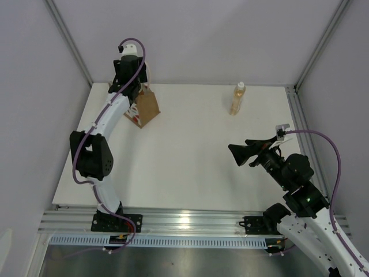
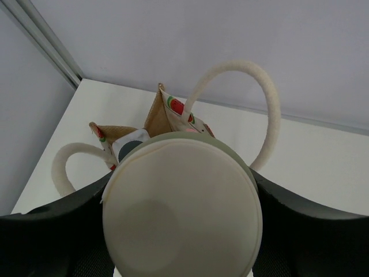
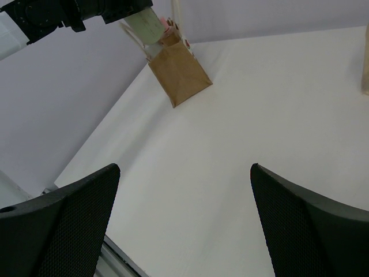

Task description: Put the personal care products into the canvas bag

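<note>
My left gripper point(image 1: 134, 81) is at the back left, shut on the cream bottle point(image 2: 181, 208), whose round base fills the left wrist view. It holds the bottle tilted just above the open mouth of the canvas bag point(image 1: 148, 107). In the right wrist view the bottle point(image 3: 144, 26) hangs over the bag point(image 3: 179, 75). The cream handles point(image 2: 271, 115) loop up around the bottle. A dark cap point(image 2: 130, 144) and something pink point(image 2: 190, 129) show inside the bag. The tall amber bottle point(image 1: 237, 98) stands upright at the back right. My right gripper point(image 1: 236, 154) is open and empty above the table.
Purple-grey walls with metal corner posts point(image 1: 69, 40) close in the white table point(image 1: 190, 167). An aluminium rail point(image 1: 184, 222) runs along the near edge. The amber bottle's edge shows at the far right of the right wrist view point(image 3: 365, 69).
</note>
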Motion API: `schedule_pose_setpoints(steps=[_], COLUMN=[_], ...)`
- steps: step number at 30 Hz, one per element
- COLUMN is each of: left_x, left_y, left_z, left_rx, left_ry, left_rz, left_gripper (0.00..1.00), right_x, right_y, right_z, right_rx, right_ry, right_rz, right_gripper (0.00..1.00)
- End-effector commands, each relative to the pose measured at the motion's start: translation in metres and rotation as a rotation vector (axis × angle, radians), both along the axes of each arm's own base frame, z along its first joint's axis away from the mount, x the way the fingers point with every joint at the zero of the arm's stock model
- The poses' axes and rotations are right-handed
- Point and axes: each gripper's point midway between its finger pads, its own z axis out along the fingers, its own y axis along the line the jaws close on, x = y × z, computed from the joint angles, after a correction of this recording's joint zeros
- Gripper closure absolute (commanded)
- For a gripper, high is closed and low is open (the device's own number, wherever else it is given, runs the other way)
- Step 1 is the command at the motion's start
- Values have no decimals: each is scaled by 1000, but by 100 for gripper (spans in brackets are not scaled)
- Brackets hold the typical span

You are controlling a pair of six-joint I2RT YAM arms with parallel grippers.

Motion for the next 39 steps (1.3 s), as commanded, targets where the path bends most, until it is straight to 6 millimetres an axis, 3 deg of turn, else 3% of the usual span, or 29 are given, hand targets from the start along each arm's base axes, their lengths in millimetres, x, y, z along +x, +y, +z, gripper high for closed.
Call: schedule_pose_setpoints(steps=[1,8,17,29,39], left_x=[13,11,11,-13,-19], left_y=[11,27,23,13,6], left_z=[56,41,21,7,-6], left_rx=[32,101,55,-20,-66], left_ry=[-176,-155,-132,-113,-69], left_rz=[51,111,98,75,56], left_gripper=[100,100,100,100,100], right_x=[-4,-4,-2,-2,-4], right_y=[-1,-1,-4,-4,-6], right_z=[15,15,15,15,17], right_rx=[21,21,13,13,15], right_ry=[-33,-33,-37,-37,-40], right_rz=[10,8,-13,-10,-15], right_gripper=[0,1,1,1,1])
